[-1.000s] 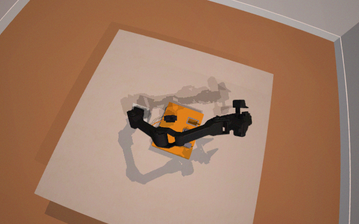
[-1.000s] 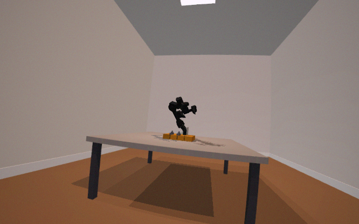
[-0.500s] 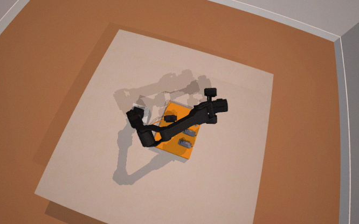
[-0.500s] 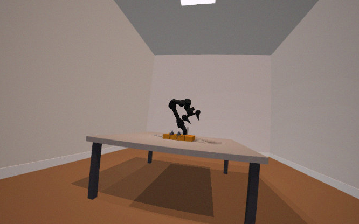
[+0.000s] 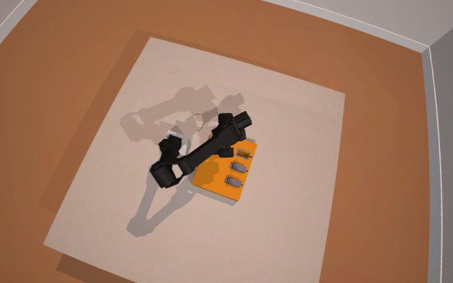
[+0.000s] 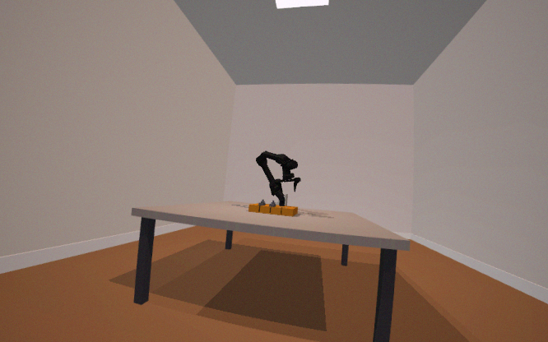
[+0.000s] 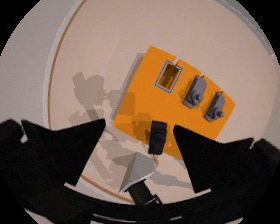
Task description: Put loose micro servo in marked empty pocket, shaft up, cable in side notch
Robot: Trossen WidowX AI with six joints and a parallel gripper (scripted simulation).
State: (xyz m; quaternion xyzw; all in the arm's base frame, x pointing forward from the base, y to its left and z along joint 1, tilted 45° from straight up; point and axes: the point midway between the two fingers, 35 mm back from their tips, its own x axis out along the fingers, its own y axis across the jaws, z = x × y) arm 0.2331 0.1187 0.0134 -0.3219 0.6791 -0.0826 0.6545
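The loose micro servo is black and rests on the orange deck, at the edge nearest the arm's base. Its orange cable trails off that edge. Which way its shaft points is unclear. In the top view the arm hides most or all of it. The marked pocket is empty, outlined in blue, with its side notch at the deck's far edge. My gripper is open and empty, pointing down high above the deck. The servo shows between the fingers, slightly right of centre, far below.
Two grey servos sit in a row beside the pocket and stand up from the deck. A pale grey block stands by the arm's base, near the loose servo's end of the deck.
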